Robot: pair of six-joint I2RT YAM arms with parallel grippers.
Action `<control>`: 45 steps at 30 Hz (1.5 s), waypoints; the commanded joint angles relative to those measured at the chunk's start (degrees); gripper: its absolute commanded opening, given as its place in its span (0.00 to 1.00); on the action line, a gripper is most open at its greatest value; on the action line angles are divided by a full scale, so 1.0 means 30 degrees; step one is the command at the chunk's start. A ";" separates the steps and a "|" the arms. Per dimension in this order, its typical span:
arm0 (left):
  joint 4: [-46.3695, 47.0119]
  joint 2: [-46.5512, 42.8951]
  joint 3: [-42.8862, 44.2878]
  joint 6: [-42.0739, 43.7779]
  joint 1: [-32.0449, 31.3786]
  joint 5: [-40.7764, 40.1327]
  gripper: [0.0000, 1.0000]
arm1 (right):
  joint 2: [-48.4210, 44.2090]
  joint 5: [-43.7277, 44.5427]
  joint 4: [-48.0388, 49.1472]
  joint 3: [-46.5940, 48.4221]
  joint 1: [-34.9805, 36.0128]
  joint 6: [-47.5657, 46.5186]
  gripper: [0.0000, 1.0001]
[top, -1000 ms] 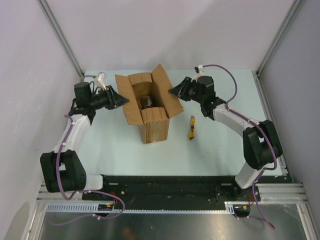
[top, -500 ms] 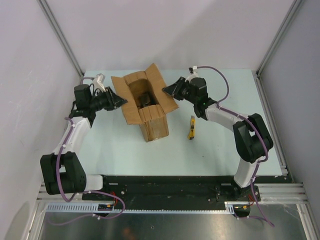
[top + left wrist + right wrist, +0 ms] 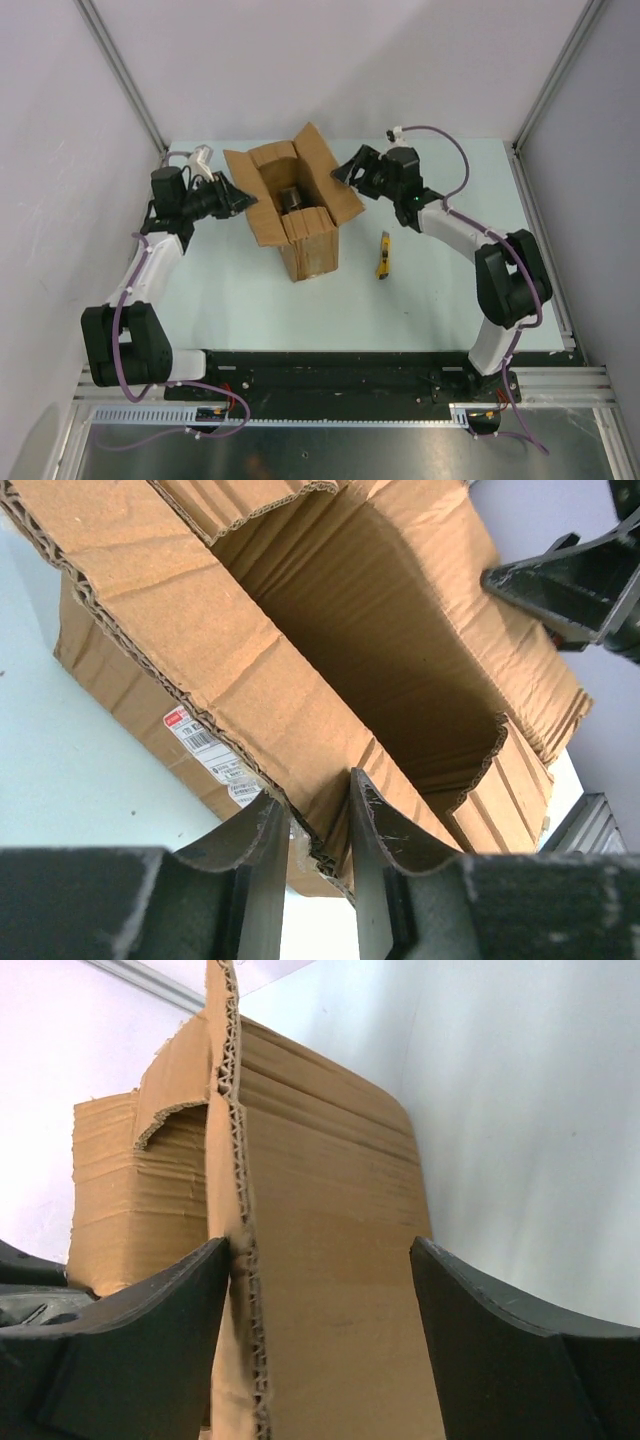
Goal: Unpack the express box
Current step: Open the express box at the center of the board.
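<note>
Newly wide right end effector [image 3: 344,172] astride express box [image 3: 311,256] flap — left end effector [image 3: 244,197] tight on another

Brown corrugated express box [image 3: 312,256], white barcode label [image 3: 206,751], yellow utility knife [image 3: 383,256], pale green table [image 3: 250,310]

Pale surface [image 3: 230,300], two things on it: the box [image 3: 310,258] stands mid-surface, flaps open, and a yellow knife [image 3: 383,256] lies flat near its right side, not touching.
</note>
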 commanded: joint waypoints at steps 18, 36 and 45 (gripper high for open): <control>-0.2832 0.1077 -0.1005 0.0849 -0.1975 0.0063 0.00 | 0.1283 1.1550 -1.2813 1.1186 0.7647 -1.4895 0.77; -0.2657 0.1457 -0.1268 0.0585 -0.2063 -0.0054 0.00 | 0.2815 1.9235 -1.2914 1.2480 0.8468 -1.8322 0.85; -0.2686 0.1604 -0.1297 0.0585 -0.2063 -0.0024 0.00 | 0.3427 1.9321 -1.3995 1.2568 0.7941 -1.7595 0.85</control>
